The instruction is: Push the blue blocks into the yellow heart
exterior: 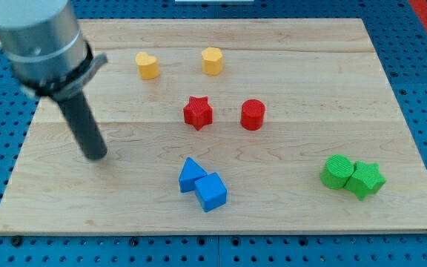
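A blue triangle [191, 174] and a blue cube [212, 191] touch each other near the view's bottom centre. The yellow heart [147, 65] stands near the view's top, left of centre. My tip [96, 156] is on the board at the view's left, well to the left of the blue blocks and a little above them, and below-left of the yellow heart. It touches no block.
A yellow hexagon [212, 61] stands right of the heart. A red star [197, 113] and a red cylinder [253, 114] sit mid-board between the heart and the blue blocks. A green cylinder [337, 171] and green star [366, 179] touch at the view's lower right.
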You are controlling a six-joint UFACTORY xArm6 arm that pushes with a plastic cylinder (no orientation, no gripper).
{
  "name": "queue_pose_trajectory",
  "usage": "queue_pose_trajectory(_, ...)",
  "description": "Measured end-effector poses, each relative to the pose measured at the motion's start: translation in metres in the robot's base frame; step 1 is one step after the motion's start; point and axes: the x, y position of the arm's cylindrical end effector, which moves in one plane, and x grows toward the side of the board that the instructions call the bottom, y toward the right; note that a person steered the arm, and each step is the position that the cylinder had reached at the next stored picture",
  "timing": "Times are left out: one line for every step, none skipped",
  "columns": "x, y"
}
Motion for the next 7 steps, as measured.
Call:
queue_pose_trajectory(0.070, 0.000)
queue_pose_trajectory(0.086, 0.013)
queue_pose_trajectory(0.085, 0.048)
queue_pose_trajectory(0.086, 0.074)
queue_pose_trajectory(0.086, 0.079)
queue_pose_trajectory(0.086, 0.104)
queue_pose_trajectory(0.086, 0.120)
